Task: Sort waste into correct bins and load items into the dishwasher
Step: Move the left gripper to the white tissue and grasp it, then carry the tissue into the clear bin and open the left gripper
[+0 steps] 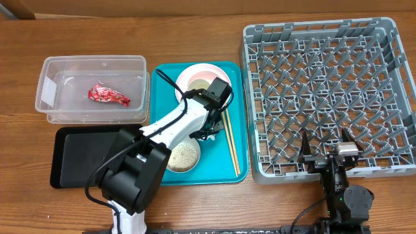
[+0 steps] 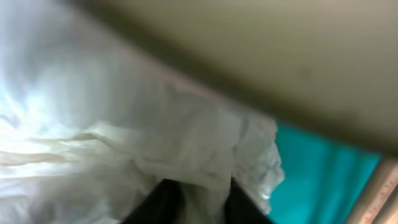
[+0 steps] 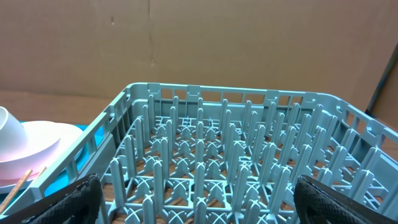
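Wood-grain table (image 1: 195, 32) fills the overhead view, and the right wrist view shows a brown cardboard wall (image 3: 186, 43) behind it.

The left arm reaches from the near edge diagonally over the teal tray (image 1: 216, 166), its wrist bent down above the pale pink plate (image 1: 192, 73) at the tray's far end. In its own camera the left gripper (image 2: 204, 202) is pressed into the crumpled white napkin (image 2: 124, 143), which fills most of the view. Its two dark fingers (image 2: 160, 202) stand close together with a fold of the paper clamped between them. A strip of teal shows to the right of the napkin.

The right arm stands at the near right corner of the table. The right gripper (image 1: 324, 142) hovers over the near rim of the grey dish rack (image 1: 325, 78), jaws spread wide and holding nothing. Its fingers (image 3: 68, 199) sit at the two lower corners of its camera view.

One clear tub (image 1: 49, 84) sits far left with one crumpled red wrapper (image 1: 108, 95) inside. One black tray (image 1: 75, 156) lies just in front of it.

On the teal tray, one pale bowl (image 1: 170, 166) near the front holds a layer of rice grains (image 1: 183, 155). Two wooden chopsticks (image 1: 231, 144) lie side by side along the tray's right edge. The rack's pegs are bare.
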Robot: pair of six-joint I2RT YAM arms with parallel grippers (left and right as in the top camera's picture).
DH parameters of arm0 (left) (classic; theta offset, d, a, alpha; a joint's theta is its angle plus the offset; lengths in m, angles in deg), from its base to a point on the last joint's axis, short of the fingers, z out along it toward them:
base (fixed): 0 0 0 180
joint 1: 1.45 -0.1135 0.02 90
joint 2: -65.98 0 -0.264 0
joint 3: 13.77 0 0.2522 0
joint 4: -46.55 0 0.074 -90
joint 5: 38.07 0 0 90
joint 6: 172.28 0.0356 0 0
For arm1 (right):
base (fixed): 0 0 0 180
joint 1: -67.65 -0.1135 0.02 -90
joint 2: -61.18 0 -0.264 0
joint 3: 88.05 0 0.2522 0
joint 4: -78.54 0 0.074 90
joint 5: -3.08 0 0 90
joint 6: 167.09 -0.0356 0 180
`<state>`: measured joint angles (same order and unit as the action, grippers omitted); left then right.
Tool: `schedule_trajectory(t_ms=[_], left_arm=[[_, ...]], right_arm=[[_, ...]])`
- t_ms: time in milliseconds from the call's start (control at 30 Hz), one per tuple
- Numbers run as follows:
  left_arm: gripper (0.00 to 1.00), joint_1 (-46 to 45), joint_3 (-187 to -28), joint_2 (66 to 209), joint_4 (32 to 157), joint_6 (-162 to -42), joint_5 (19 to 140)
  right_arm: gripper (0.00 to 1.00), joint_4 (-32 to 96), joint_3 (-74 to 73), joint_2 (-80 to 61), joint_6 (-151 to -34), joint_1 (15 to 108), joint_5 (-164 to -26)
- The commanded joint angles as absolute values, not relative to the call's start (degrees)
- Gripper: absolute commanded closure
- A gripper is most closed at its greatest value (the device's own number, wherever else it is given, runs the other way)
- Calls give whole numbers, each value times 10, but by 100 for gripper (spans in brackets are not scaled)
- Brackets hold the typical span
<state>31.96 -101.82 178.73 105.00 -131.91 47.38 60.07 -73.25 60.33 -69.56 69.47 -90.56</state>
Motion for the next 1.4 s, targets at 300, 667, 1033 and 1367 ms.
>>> schedule_trajectory(t_ms=[300,667,1033,1367], left_arm=[[96,306,-1049,1783,1099,-1315,496],[96,218,-1257,1773,1300,-1271,464],[96,47,-1305,1771,1349,-1239,476],[96,-116,-1310,1770,1313,-1208,610]], right_arm=[[0,604,-738,609,-696,693,-907],[0,603,-738,609,-695,693,-907],[0,603,-738,609,-696,693,-907],[0,604,-738,609,-696,693,-907]])
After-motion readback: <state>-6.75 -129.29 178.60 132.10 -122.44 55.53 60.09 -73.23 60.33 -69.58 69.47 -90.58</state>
